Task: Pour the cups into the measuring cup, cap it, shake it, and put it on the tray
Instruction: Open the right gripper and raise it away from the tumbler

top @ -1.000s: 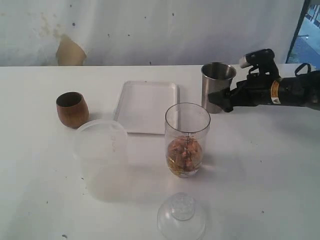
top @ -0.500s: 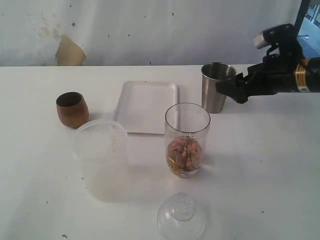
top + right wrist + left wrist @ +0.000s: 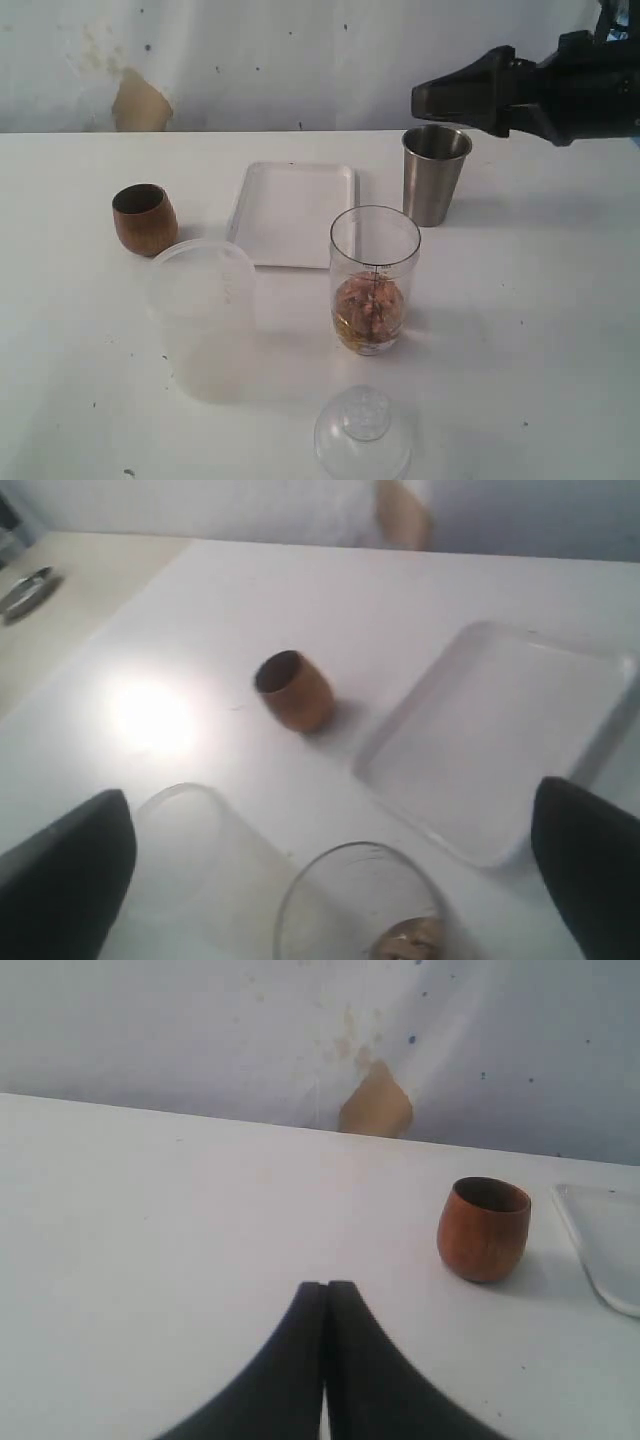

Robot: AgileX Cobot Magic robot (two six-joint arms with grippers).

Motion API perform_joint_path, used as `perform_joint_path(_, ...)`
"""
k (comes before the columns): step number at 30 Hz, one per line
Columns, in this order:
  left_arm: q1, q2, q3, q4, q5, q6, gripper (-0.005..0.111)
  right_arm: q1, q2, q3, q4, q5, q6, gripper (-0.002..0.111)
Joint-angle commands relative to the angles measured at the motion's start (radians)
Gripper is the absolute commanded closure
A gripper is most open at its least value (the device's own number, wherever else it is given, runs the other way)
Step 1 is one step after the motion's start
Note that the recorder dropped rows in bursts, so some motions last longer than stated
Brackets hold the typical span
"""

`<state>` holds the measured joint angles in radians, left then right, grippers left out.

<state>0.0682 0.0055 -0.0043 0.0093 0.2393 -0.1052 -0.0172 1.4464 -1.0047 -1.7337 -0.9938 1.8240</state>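
Left gripper point(image 3: 323, 1302) has its jaws pinched together, empty. Wooden cup point(image 3: 145, 218) sits mid-left, tray point(image 3: 293, 212) center, measuring cup point(image 3: 374, 280) just lower right of it, steel tumbler point(image 3: 434, 174) right of center. Right gripper point(image 3: 430, 98) hangs upper right above it, jaws wide apart, holding nothing.

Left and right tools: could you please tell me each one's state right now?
Left tool: closed, holding nothing.
Right tool: open, holding nothing.
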Motion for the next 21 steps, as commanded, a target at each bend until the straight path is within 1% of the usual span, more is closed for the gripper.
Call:
perform_joint_path(1,0.001,-0.006,0.004,-0.009,-0.007,-0.004,0.107,-0.007,-0.011,0.006,-0.011,-0.227,0.034,0.003)
perform_joint_path(11,0.001,-0.006,0.004,-0.009,-0.007,-0.004,0.107,0.009,-0.014,0.006,-0.011,-0.227,-0.081,0.003)
perform_joint_path(18,0.001,-0.006,0.004,-0.009,-0.007,-0.004,0.107,0.017,-0.014,0.006,-0.011,-0.227,-0.067,0.003)
perform_joint_path(20,0.001,-0.006,0.004,-0.009,-0.007,-0.004,0.107,0.017,-0.014,0.006,-0.011,-0.227,-0.075,0.007)
perform_joint_path(21,0.001,-0.006,0.004,-0.009,-0.007,-0.004,0.107,0.017,-0.016,0.006,0.001,-0.227,-0.107,0.018)
